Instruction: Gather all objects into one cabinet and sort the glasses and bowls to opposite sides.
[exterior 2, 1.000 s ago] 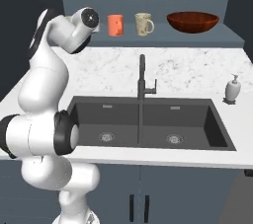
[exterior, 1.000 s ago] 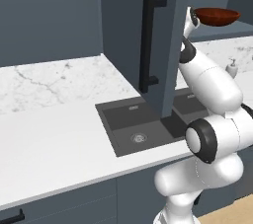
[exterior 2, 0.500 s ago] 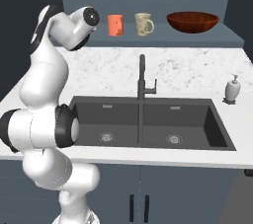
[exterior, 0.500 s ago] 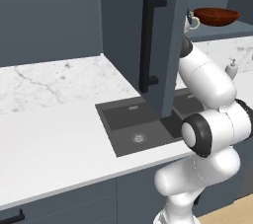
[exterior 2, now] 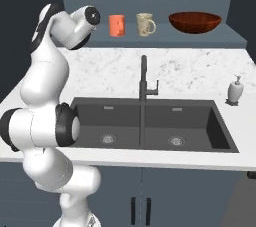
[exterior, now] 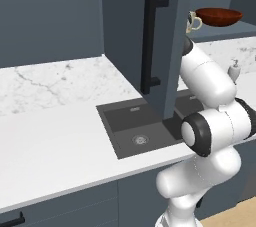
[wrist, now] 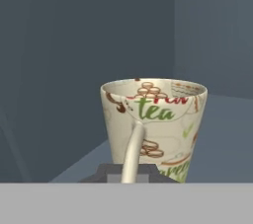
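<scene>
cream mug (wrist: 154, 127) printed "tea" in green stands upright left of the red-brown bowl (exterior 2: 195, 22); gripper (wrist: 129, 172) near its handle.

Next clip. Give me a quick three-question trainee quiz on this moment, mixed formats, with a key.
1. True or false: the dark red-brown bowl sits on the cabinet shelf, to the right of the orange mug in the right base view.
2. What is printed on the cream mug in front of the gripper? A) coffee B) tea C) nothing
3. What stands on the counter right of the sink?

Key:
1. True.
2. B; the hand view shows its handle pointing toward the fingers.
3. A white soap dispenser.
</scene>
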Controlling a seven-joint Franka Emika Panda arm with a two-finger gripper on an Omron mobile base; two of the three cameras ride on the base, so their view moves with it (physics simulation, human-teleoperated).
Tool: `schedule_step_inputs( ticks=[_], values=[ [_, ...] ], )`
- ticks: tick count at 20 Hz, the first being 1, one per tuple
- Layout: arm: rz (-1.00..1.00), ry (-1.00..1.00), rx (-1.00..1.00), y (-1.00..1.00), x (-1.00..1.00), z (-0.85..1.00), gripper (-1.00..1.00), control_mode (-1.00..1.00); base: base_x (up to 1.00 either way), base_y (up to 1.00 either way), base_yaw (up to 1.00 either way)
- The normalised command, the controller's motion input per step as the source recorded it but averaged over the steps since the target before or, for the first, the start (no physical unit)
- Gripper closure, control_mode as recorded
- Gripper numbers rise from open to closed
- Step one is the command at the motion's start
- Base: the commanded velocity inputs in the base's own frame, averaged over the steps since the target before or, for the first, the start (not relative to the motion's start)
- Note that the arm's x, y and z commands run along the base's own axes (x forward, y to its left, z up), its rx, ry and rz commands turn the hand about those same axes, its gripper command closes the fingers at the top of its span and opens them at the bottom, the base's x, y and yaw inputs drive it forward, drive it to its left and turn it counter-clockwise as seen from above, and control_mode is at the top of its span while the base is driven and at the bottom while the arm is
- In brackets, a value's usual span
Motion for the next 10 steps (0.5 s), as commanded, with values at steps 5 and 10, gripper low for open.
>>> schedule_step_inputs(
  ticks=[5, 10],
  values=[
    [0.00, 0.00, 0.00, 0.00, 0.00, 0.00, 1.00, -1.00, 0.00, 0.00, 0.00],
    [0.00, 0.00, 0.00, 0.03, 0.07, 0.00, 1.00, -1.00, 0.00, 0.00, 0.00]
  ],
)
